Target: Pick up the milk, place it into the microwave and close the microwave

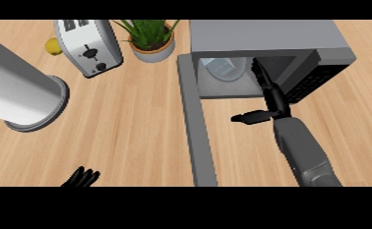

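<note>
Milk (224, 69) sits inside the open microwave (269, 36), near its back wall, so the putting-in step looks done. The right robot hand (267, 95) is at the microwave's mouth with straight fingers and its thumb out, holding nothing, and the left robot hand (81, 178) rests open at the bottom edge over the tabletop (123, 125). Next, I think, the right robot hand should come out and the left robot hand swing the long grey door (198, 134) shut.

Light wood-grain counter (138, 125), matt grey microwave (262, 34), brushed-metal toaster (88, 46), smooth grey canister (25, 93)
</note>
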